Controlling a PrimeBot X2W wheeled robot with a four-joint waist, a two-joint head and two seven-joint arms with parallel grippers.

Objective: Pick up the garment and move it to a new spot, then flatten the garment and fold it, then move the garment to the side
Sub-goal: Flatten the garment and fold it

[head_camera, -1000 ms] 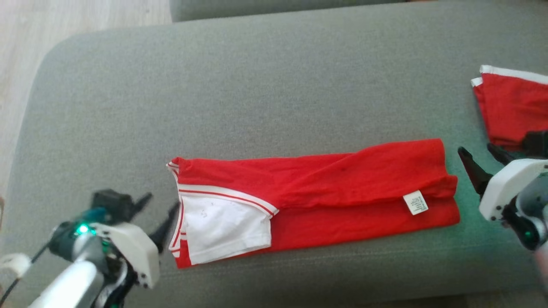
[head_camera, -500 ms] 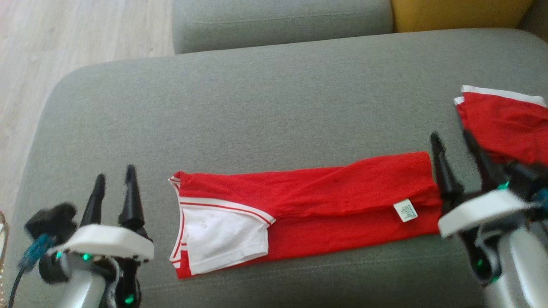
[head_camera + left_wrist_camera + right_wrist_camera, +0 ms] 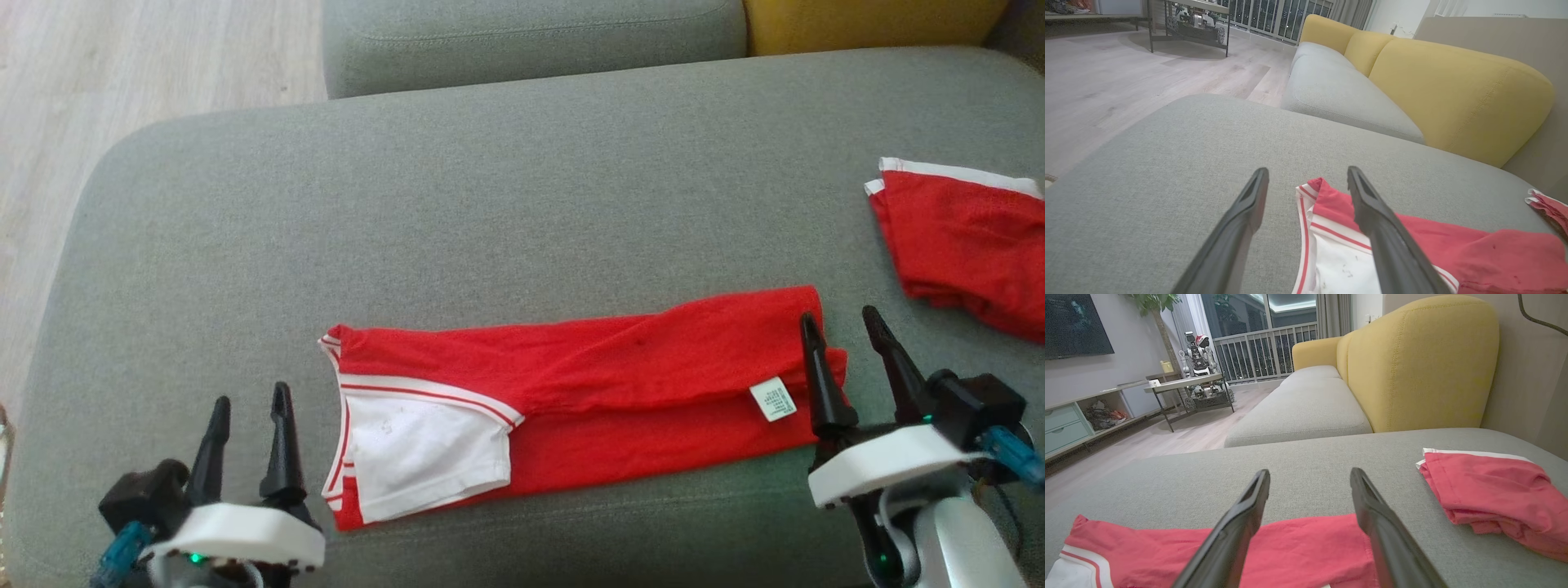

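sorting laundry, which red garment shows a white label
The long red garment in the middle, label near its right end; the smaller red pile far right shows none.

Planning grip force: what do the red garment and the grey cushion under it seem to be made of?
Red garment: looks like soft knit jersey, matte; it creases and lies limp. Grey cushion: seemingly woven upholstery fabric, matte, with a flecked, heathered weave.

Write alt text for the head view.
A red shirt, folded into a strip, lies on a grey cushion between open grippers: left gripper near its white end, right gripper at the other. Another red garment lies farther right.
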